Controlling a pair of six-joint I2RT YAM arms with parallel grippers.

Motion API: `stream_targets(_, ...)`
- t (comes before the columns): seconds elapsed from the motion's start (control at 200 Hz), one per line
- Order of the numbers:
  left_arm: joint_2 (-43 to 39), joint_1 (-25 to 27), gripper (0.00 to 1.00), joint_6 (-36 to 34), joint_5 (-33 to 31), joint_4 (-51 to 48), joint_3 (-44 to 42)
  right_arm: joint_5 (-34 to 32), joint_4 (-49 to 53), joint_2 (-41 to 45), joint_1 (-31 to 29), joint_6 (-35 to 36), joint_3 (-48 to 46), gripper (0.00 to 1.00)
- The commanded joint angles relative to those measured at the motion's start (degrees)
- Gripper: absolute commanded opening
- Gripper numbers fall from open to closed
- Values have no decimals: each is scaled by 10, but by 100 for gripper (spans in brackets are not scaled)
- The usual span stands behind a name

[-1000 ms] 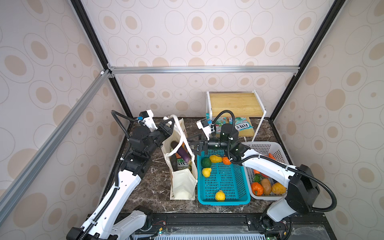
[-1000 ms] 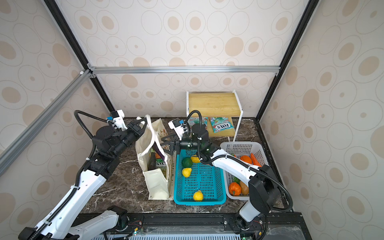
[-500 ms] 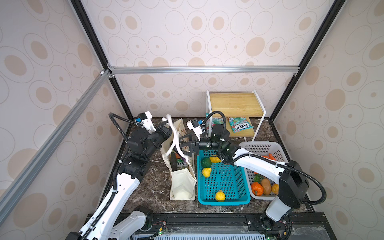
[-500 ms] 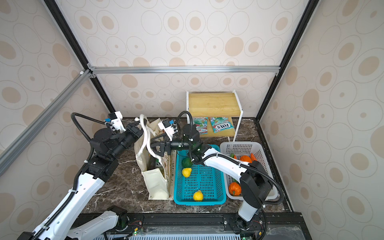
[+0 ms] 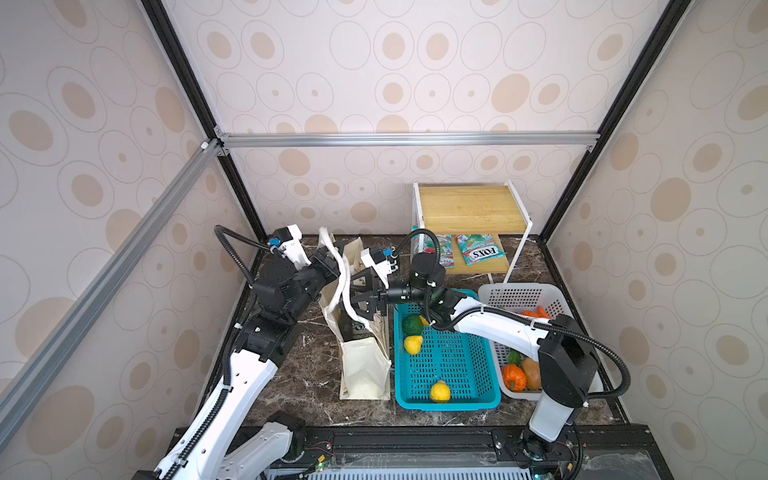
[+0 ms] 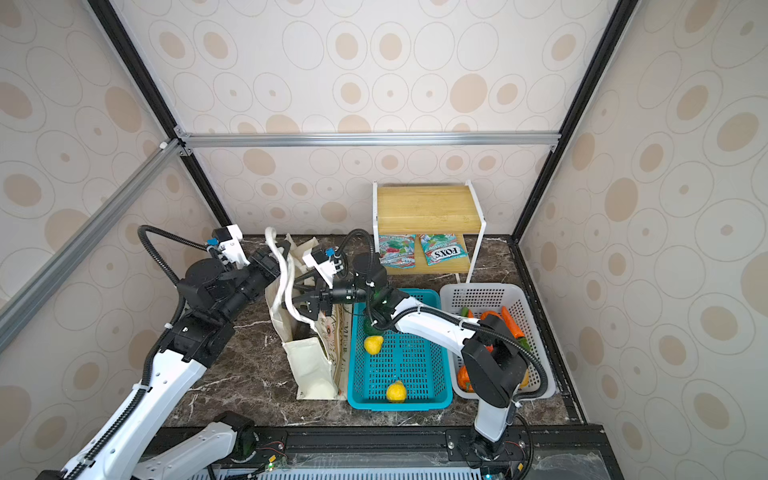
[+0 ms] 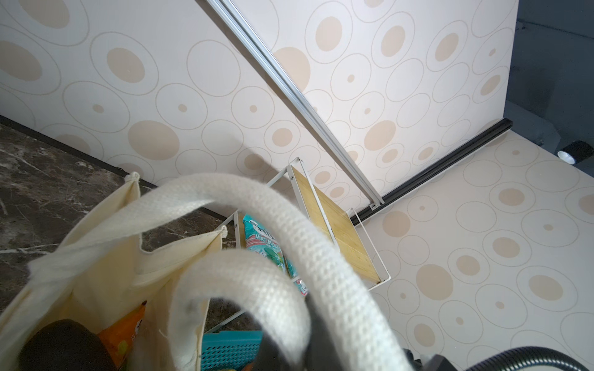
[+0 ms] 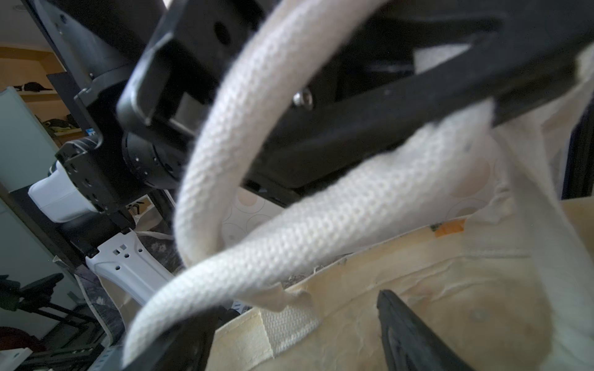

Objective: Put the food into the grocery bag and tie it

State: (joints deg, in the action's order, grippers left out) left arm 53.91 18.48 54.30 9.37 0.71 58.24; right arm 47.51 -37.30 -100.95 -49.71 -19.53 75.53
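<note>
Left arm [image 5: 245,374]: up from its base, elbow bent, wrist roughly level. Left gripper [image 5: 332,268]: jaws closed. Right arm [image 5: 498,328]: stretched across the middle, forearm near-horizontal. Right gripper [image 5: 348,297]: jaws spread wide, a little below the left's.

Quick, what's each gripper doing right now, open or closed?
Left gripper: shut on the white rope handle.
Right gripper: open, holding nothing, jaws spread at the handles.
</note>
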Motion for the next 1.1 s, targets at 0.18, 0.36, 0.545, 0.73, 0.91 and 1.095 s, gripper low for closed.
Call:
stream_targets(0.18,-4,-3,0,-18,-28,11,-2,82,4,-33,-41,107,43,81)
stream_targets(0.36,-11,-4,0,-21,-39,9,-10,76,-9,-53,-52,96,59,72)
stream_targets(0.545,-11,-4,0,-25,-41,8,-15,73,-113,-65,-58,33,46,49)
stream_targets(0.73,-16,-4,0,-25,-46,11,-19,56,-126,-72,-62,26,50,40)
stream_targets(0.91,-20,-5,0,-30,-60,7,-21,46,-174,-70,-62,-9,39,22)
stream_targets(1.095,-21,-6,0,-33,-63,7,-20,28,-204,-74,-63,-33,30,5)
